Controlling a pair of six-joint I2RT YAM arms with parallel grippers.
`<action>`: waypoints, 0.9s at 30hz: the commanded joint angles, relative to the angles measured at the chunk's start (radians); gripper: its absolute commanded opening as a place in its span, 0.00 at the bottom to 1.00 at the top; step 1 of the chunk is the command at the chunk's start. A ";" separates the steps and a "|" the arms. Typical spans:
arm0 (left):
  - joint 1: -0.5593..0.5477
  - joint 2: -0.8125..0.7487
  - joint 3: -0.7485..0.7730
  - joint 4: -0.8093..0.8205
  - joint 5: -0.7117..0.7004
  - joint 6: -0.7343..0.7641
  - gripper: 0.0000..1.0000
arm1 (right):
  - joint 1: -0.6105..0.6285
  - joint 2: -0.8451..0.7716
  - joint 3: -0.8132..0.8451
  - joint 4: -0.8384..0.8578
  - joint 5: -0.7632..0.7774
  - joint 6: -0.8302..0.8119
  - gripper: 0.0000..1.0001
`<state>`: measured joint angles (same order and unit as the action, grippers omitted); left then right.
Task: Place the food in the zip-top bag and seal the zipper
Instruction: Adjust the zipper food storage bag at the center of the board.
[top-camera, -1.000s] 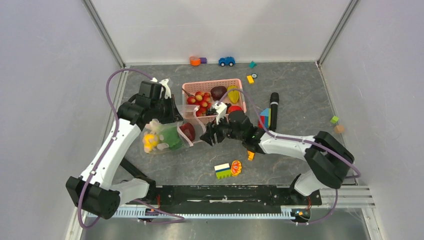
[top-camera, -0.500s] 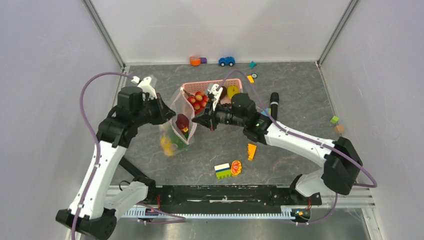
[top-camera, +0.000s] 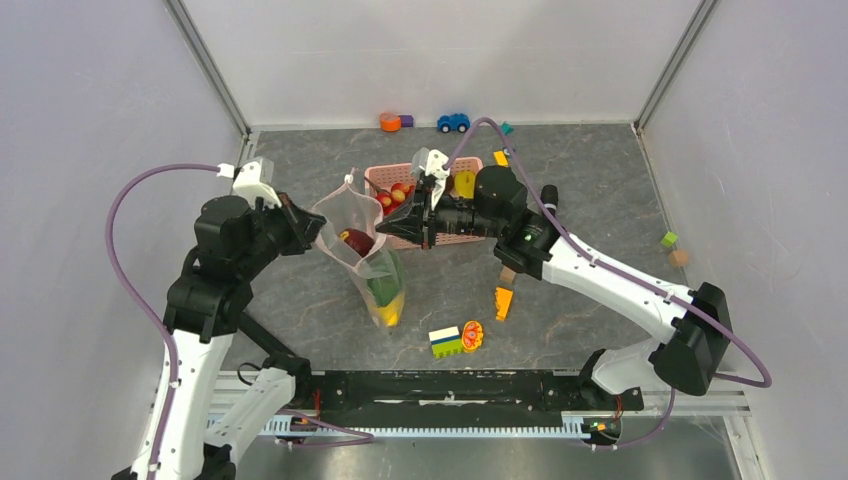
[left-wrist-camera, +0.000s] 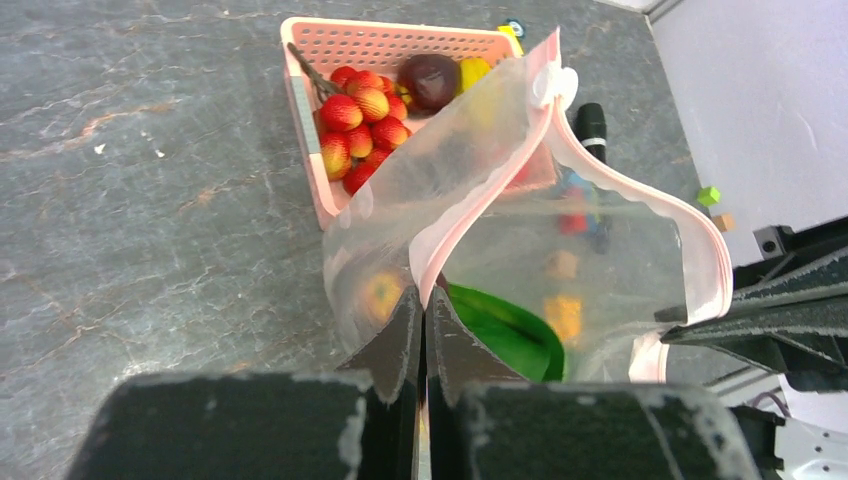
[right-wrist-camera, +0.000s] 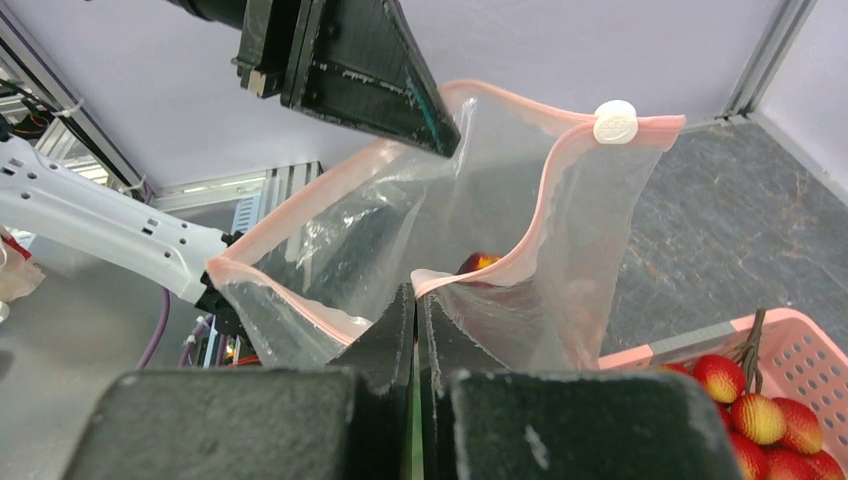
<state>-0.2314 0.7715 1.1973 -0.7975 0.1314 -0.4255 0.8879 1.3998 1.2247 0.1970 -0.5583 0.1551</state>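
So the bag (top-camera: 365, 255) is held up just left of centre in the overhead view, stretched between the two arms with its mouth pulled wide open. Can't tell if its bottom touches the desk (top-camera: 600, 190). The pink zipper strip (left-wrist-camera: 640, 195) runs all around the opening, and the little white slider (right-wrist-camera: 615, 122) sits at one end.

The left jaws are clamped shut on the strip on one side of the mouth. The right jaws are clamped shut on the strip on the opposite side, so each one's pinching a lip.

Inside the bag there's something green (top-camera: 383, 287), something yellow (top-camera: 389, 314) at the very bottom, and a dark red fruit (top-camera: 356, 240) higher up.

Just behind the bag, upper middle of the frame, sits the pink basket (left-wrist-camera: 400, 27) with a bunch of lychees (left-wrist-camera: 360, 115) and a dark round fruit (left-wrist-camera: 428, 78).

Loose on the desk are an orange wedge (top-camera: 503, 302) and a stacked block (top-camera: 446, 342) in the lower middle, and a blue toy car (top-camera: 453, 122) along the top edge.
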 joint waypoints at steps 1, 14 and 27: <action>0.019 0.013 0.002 0.029 -0.109 -0.034 0.02 | -0.003 -0.004 0.021 -0.026 0.019 -0.041 0.00; 0.072 0.042 0.018 -0.003 -0.160 -0.035 0.02 | -0.039 0.081 -0.032 -0.135 0.139 -0.093 0.04; 0.075 0.175 0.012 -0.025 -0.055 -0.033 0.02 | -0.114 0.024 0.037 -0.174 0.104 -0.199 0.98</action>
<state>-0.1627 0.9348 1.1973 -0.8299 0.0551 -0.4377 0.8047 1.4960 1.2442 0.0051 -0.4934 -0.0055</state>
